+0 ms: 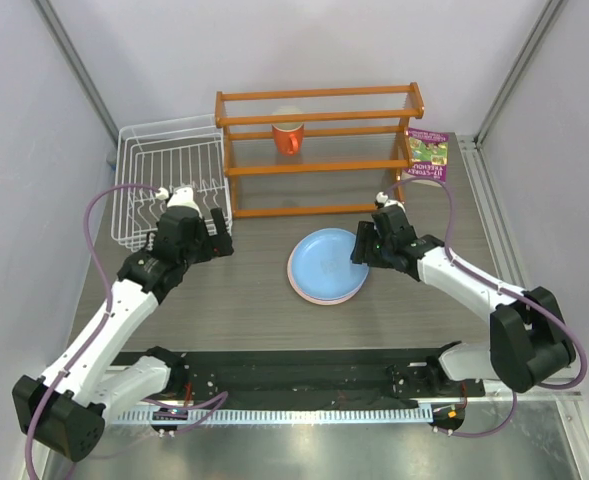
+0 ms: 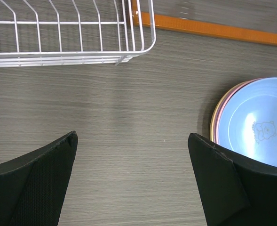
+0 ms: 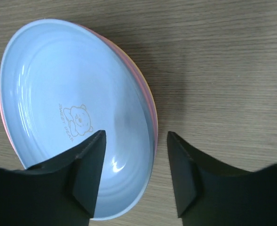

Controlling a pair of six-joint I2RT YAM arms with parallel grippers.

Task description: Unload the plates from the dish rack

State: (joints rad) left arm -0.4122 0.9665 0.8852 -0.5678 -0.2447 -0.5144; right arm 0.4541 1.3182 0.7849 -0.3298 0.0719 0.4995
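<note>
Blue plate (image 1: 326, 258) tops the stack (image 1: 304, 288) on the tabletop (image 1: 254, 300), right of the dish rack (image 1: 124, 190). Right claw (image 3: 136, 141) straddles its rim, jaws parted. Lifting off crooked could snag that rim and slide the stack. Left claw (image 2: 132, 139) hangs wide open just in front of the rack, whose slots look empty.

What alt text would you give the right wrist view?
The right tool, jaws apart, straddles the rim of a light blue plate with a bear print. The edge of a pink plate shows beneath it, on a wood-grain table.
</note>
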